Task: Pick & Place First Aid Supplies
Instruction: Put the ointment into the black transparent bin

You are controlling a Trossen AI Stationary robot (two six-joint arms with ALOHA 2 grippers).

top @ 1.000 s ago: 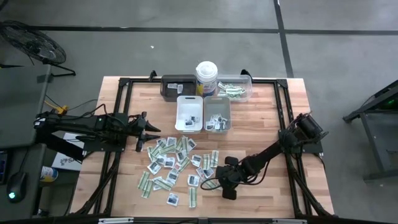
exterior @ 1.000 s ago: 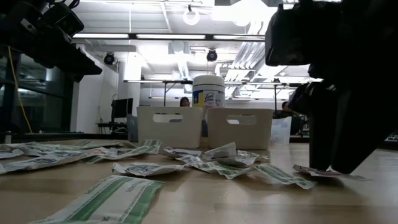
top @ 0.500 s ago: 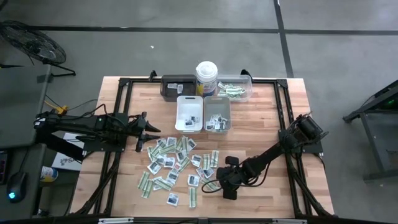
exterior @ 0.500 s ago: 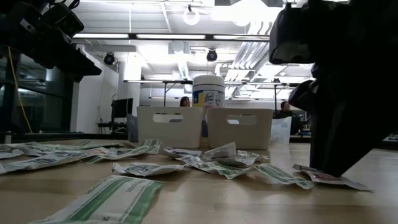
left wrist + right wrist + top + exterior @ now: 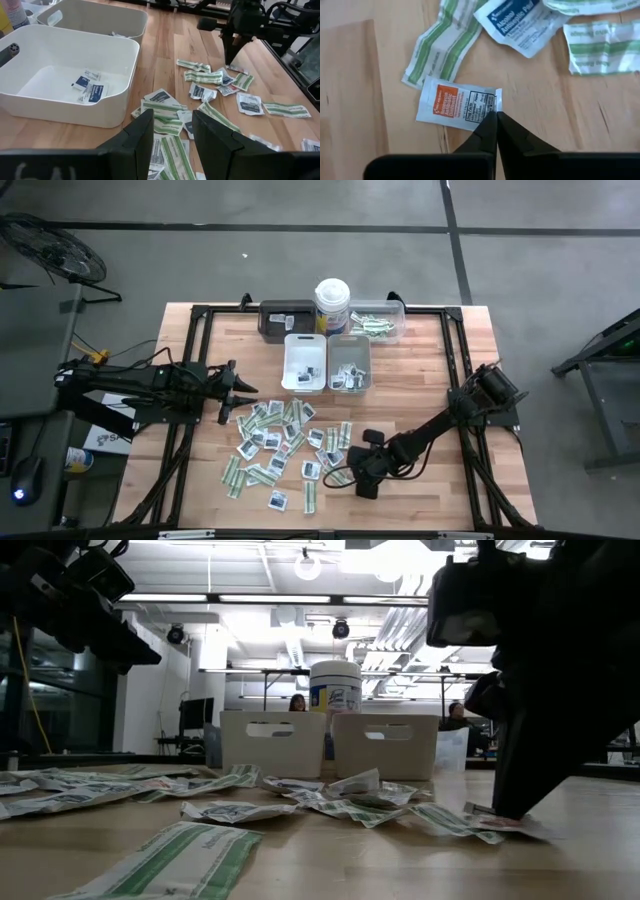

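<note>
Since a moment ago the right gripper (image 5: 496,116) has drawn its jaws together; they now meet at the corner of a small white sachet with an orange panel (image 5: 456,108), pinching its edge where it lies flat on the pale wooden desk (image 5: 420,370). From the low view the dark right arm comes down steeply at the near right of the desk, its tip on that sachet (image 5: 497,823). From overhead the right gripper (image 5: 352,476) sits at the right edge of the scattered first aid supplies (image 5: 275,442), a loose spread of squarish white sachets and narrow green-and-white strips across the desk's near middle.

Over on the left side of the desk the left gripper (image 5: 243,394) hovers just beside the top of the scatter, its jaws partly apart and holding nothing.

Behind the scatter stand two open bins side by side: a white rectangular plastic tray (image 5: 305,365) with a couple of blue-marked sachets inside, and a grey one (image 5: 349,364) with more packets. Further back are a dark tray (image 5: 284,318), a tall white round canister with a lid (image 5: 331,304), and a clear tray (image 5: 379,321) holding green strips.
</note>
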